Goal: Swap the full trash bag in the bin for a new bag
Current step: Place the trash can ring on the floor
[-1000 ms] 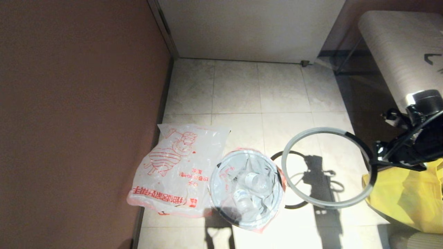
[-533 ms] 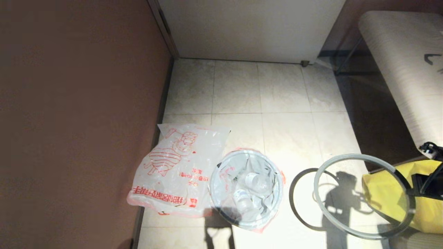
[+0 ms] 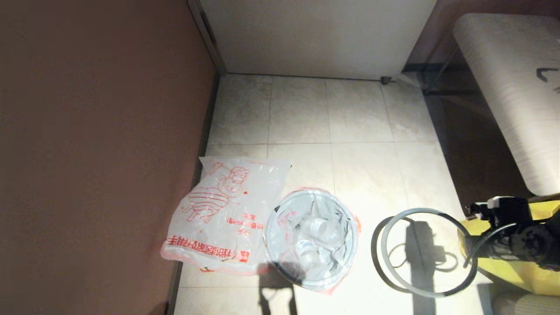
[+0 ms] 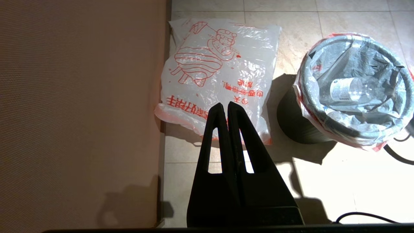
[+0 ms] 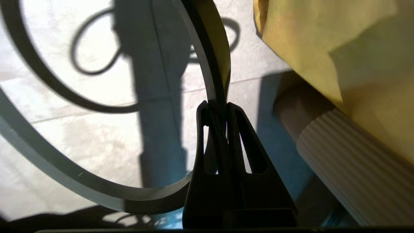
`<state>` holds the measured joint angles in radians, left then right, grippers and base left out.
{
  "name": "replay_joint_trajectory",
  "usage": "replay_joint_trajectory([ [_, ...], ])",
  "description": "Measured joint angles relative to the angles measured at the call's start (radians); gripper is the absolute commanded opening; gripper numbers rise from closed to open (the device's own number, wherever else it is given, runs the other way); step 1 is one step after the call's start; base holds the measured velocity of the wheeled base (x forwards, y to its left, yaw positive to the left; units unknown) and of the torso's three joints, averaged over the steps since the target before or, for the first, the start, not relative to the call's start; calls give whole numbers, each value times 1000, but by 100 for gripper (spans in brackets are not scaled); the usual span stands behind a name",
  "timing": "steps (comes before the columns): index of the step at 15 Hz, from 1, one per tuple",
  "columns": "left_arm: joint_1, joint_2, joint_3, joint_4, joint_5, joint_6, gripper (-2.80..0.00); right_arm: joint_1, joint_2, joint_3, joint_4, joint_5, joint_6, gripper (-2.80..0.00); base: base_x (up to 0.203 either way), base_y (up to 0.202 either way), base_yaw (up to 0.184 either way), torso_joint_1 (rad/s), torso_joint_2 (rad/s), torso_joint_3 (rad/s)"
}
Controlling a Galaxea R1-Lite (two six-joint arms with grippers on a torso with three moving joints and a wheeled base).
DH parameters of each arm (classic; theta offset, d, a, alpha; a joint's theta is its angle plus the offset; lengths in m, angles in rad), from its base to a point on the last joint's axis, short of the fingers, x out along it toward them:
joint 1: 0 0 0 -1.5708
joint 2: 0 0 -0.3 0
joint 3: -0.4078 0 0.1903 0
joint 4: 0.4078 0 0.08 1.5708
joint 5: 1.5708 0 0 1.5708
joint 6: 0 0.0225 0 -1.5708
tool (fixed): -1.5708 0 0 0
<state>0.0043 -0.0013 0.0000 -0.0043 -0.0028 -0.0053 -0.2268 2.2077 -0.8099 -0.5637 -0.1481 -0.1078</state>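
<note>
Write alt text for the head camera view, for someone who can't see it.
The right gripper, at the right edge, holds a thin grey hoop low over the tiled floor beside a yellow bag. Left of it, the bin holds the full trash bag, with the new bag lying flat against the wall.

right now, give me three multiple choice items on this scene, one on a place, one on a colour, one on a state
1. Where does the new bag lie?
A. flat on the floor between the brown wall and the bin
B. inside the bin
C. on the yellow bag

2. What colour is the print on the new bag?
A. blue
B. red
C. green

3. What is the right gripper doing?
A. open above the bin
B. shut on the grey hoop
C. shut on the new bag

Answers:
1. A: it lies against the wall, beside the bin.
2. B: figure and characters are red.
3. B: the fingers pinch the grey hoop, clear of the bin, near the yellow bag.
</note>
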Motion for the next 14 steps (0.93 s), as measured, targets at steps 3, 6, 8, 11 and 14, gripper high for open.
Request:
replay_joint_trajectory([
  [3,0,0,0,0,-1,0,-280,42,134,-72,-17,-120,-52,-280,0,0,0,0,0,0],
  [6,0,0,0,0,0,0,-280,53,189,-75,-19,-187,-90,-280,0,0,0,0,0,0],
  [8,0,0,0,0,0,0,-280,59,198,-57,-28,-196,-102,-280,0,0,0,0,0,0],
  [11,0,0,0,0,-1,0,-280,66,196,-14,-72,-216,-106,-280,0,0,0,0,0,0],
  [14,0,0,0,0,0,0,-280,57,160,57,-74,-232,-106,-280,0,0,0,0,0,0],
])
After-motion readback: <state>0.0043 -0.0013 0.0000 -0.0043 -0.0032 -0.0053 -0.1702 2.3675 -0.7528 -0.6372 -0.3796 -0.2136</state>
